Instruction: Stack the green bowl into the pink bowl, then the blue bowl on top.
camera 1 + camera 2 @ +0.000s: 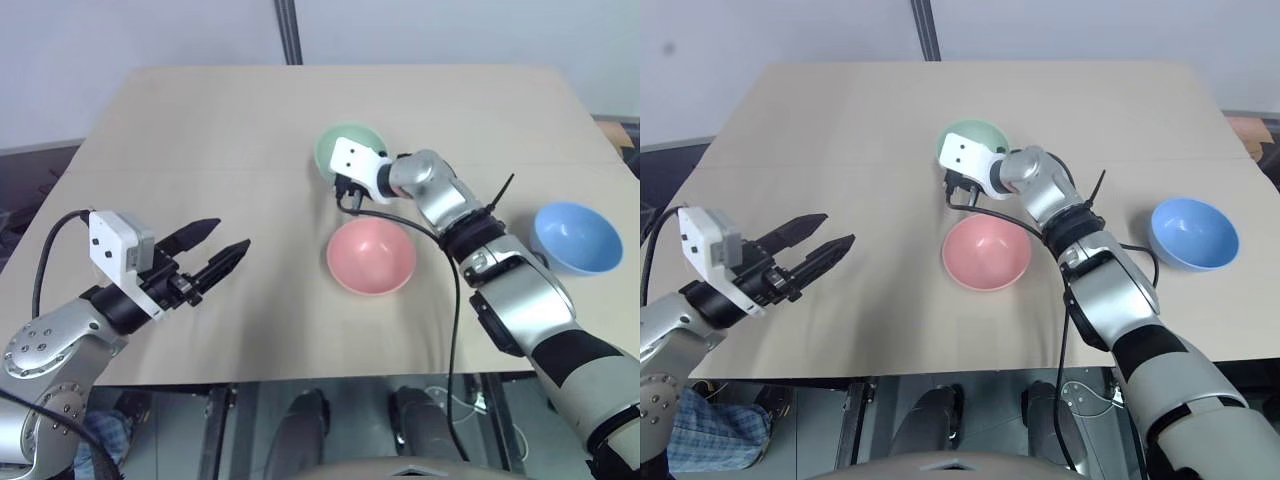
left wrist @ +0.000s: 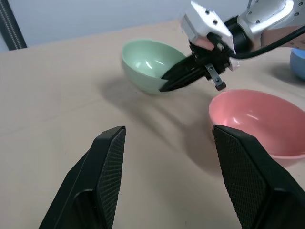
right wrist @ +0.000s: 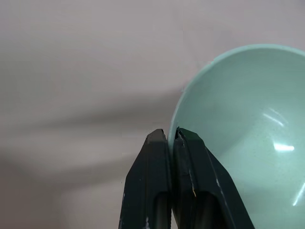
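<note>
Right gripper (image 3: pixel 172 136): my two fingers are pinched onto the near rim of the green bowl, one finger inside the wall and one outside.
Green bowl (image 1: pixel 335 148): sits toward the far middle of the table, tipped slightly where I grip it; nothing inside it.
Pink bowl (image 1: pixel 372 258): upright on the table just in front of the green bowl, nearer to me; apart from it; nothing inside it.
Blue bowl (image 1: pixel 577 236): upright near the right edge of the table, well apart from the other two; nothing inside it.
Left gripper (image 1: pixel 214 252): my fingers are spread wide, holding nothing, hovering over the left side of the table.
Table (image 1: pixel 200 130): tan surface carrying all three bowls, none stacked.
</note>
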`<state>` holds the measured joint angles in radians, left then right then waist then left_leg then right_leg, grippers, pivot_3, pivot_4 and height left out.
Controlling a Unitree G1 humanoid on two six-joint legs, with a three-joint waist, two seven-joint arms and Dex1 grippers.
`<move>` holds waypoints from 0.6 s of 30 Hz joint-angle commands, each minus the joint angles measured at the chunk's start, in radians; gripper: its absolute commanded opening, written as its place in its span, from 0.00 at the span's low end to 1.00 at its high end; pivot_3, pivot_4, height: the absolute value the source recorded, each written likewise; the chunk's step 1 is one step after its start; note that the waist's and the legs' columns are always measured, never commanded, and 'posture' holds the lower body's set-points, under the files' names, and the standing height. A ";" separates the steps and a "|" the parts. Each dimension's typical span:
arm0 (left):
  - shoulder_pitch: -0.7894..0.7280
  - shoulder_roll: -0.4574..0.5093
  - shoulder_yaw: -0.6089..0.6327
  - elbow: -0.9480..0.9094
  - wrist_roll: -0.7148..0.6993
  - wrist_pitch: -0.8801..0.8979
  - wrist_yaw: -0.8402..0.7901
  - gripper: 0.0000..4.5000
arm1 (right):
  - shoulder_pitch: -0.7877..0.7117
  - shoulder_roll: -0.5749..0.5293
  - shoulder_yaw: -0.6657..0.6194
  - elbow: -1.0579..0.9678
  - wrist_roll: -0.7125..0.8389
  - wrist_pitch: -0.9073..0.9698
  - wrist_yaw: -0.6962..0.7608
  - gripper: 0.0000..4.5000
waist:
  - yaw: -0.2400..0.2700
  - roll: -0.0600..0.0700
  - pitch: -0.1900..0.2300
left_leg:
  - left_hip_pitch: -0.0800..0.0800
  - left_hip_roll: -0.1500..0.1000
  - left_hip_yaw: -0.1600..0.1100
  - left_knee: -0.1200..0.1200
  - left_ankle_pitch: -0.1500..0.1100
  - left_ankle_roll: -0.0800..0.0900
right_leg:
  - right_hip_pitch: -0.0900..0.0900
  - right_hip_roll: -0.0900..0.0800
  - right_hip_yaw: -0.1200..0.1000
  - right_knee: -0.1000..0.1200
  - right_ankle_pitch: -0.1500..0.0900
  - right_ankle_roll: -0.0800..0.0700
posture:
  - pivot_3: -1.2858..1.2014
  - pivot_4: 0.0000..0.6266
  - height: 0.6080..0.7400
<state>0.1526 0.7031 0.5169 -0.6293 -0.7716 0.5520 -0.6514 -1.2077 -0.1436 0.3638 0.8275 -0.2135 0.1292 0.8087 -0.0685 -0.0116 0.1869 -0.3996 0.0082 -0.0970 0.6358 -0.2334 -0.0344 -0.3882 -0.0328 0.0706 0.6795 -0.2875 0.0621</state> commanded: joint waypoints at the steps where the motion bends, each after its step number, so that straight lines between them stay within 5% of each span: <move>1: -0.011 0.016 -0.008 -0.016 -0.010 -0.017 -0.025 0.68 | 0.046 -0.073 -0.025 -0.289 0.042 0.042 0.101 0.01 | 0.004 0.000 0.000 | 0.000 0.000 0.000 0.000 0.000 0.000 | 0.000 0.000 0.000 0.000 0.000 0.000 | 0.52 0.24 1.00; 18: -0.175 0.079 -0.200 0.106 0.080 -0.056 -0.176 0.68 | 0.416 -0.538 -0.011 -1.223 0.250 0.328 0.489 0.01 | 0.013 0.000 0.000 | -0.001 0.000 0.000 0.001 0.000 0.000 | 0.000 -0.001 -0.001 -0.001 0.000 0.000 | 0.52 0.24 1.00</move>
<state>-0.0079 0.7636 0.3247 -0.5254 -0.7035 0.5164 -0.8077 -0.7968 -0.6598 0.3653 -0.3080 0.0047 0.4497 1.2683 -0.0557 -0.0116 0.1871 -0.4005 0.0081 -0.0976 0.6363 -0.2334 -0.0343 -0.3879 -0.0334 0.0697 0.6788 -0.2875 0.0623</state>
